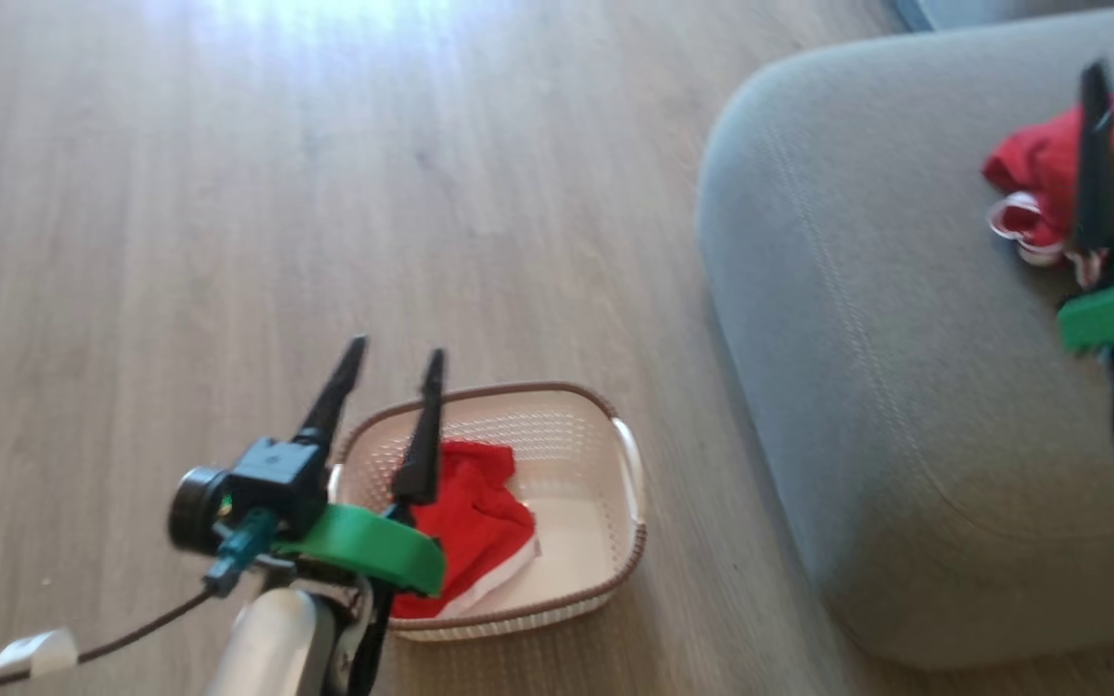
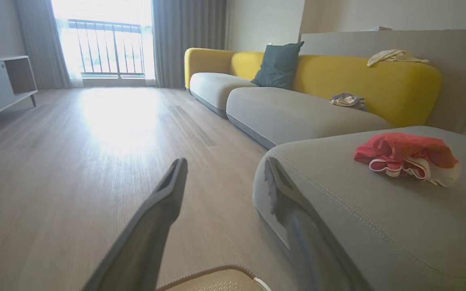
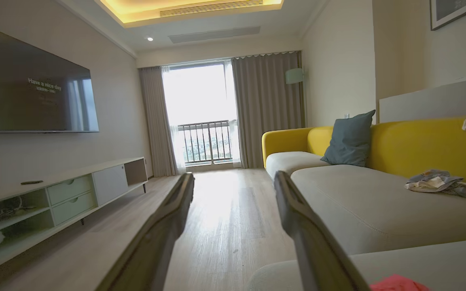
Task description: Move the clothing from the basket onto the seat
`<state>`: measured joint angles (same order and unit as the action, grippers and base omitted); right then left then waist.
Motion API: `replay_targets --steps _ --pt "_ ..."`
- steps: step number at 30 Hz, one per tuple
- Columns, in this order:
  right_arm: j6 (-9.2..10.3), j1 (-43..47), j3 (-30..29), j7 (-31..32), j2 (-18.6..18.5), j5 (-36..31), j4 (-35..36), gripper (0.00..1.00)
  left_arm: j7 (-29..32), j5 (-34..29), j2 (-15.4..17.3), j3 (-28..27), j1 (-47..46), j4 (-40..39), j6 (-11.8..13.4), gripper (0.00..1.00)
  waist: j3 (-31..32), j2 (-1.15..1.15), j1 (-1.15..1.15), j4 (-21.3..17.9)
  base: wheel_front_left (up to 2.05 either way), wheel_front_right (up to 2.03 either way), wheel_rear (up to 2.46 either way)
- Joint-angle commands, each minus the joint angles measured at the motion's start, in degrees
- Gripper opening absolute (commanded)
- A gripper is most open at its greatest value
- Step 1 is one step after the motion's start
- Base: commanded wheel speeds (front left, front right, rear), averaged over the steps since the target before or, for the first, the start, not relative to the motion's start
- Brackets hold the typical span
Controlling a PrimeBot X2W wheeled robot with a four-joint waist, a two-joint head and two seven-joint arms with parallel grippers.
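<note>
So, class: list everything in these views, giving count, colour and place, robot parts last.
Basket: one, cream, brown rim, on floor beside seat.
Seat: one, grey, right of basket.
Garment in basket: one, red with white band, left side of basket.
Garment on seat: one, red and white, crumpled on the cushion.
Sofa: one, yellow back, grey cushions, beyond seat.
Pillow: one, blue-grey, on sofa.
Loose cloths: two, pale, on sofa cushion and backrest.
Television: one, dark, on wall.
Left hand: one, dark fingers, open, by basket.
Right hand: one, dark fingers, open, over seat.
</note>
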<state>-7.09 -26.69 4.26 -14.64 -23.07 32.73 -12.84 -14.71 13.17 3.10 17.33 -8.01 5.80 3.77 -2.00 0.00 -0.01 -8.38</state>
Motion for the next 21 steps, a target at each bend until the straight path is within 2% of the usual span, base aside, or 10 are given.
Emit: replay_targets --steps 1,4,9,18,21 --pt "-0.40 1.69 0.03 -0.35 0.73 -0.84 3.81 1.00 -0.29 0.21 -0.21 -2.92 -0.95 -2.45 1.30 1.00 1.44 0.00 0.01 2.31 0.00 0.00 0.00" --pt "-0.40 6.97 -1.62 -0.35 3.94 -1.28 8.02 1.00 -0.29 -0.63 -0.21 -4.61 0.13 -3.35 3.37 1.00 1.82 0.00 0.01 3.93 0.00 0.00 0.00" --pt "-0.40 13.71 -4.86 -0.35 10.28 -2.61 11.61 1.00 -0.29 -1.99 -0.22 -7.11 2.40 -3.59 5.26 1.00 2.11 0.00 0.01 5.67 0.00 0.00 0.00" --pt "-0.40 21.82 -5.16 -0.36 13.40 -9.31 12.75 1.00 -0.29 3.41 -0.22 -11.65 4.93 -4.63 7.94 1.00 2.69 0.00 0.01 8.02 0.00 0.00 0.00" --pt "-0.40 24.47 -6.09 -0.36 16.00 -10.68 13.21 1.00 -0.29 2.87 -0.22 -12.74 5.95 -3.75 8.32 1.00 2.81 0.00 0.01 8.56 0.00 0.00 0.00"
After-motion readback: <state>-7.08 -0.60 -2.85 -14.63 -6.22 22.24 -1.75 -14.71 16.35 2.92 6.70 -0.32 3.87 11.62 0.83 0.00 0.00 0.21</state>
